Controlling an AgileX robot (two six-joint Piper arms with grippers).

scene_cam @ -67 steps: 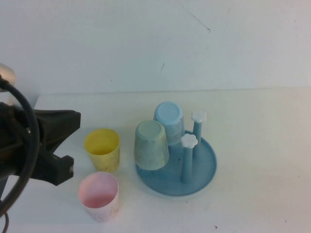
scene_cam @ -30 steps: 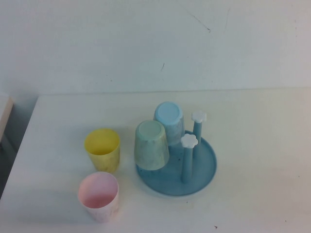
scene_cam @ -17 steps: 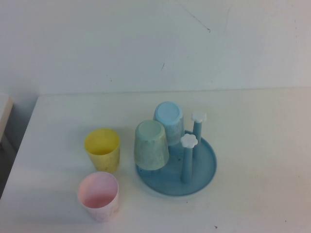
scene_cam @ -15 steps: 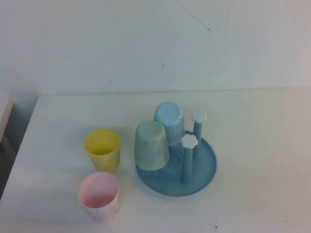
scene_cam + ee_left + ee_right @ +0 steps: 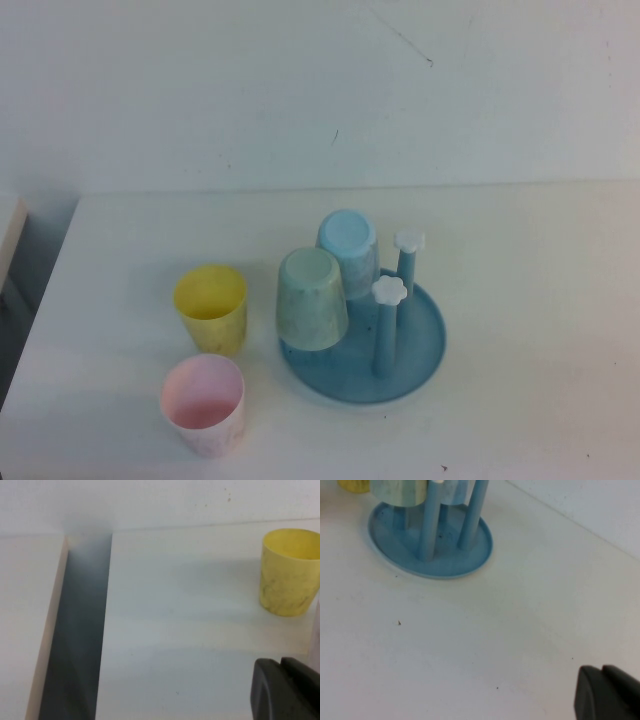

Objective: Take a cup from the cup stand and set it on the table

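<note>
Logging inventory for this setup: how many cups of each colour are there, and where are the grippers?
Pink cup: 1
Yellow cup: 1
Mint-green cup: 1
Light blue cup: 1
Total: 4
Left gripper and right gripper show only in their wrist views' corners, over the table.

pale pink cup point(image 5: 203, 404), blue cup stand point(image 5: 420, 345), white table point(image 5: 540, 300)

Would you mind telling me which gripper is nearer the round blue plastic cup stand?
Likely right. The right gripper views the cup stand nearby; the left gripper sits beyond the yellow tumbler.
</note>
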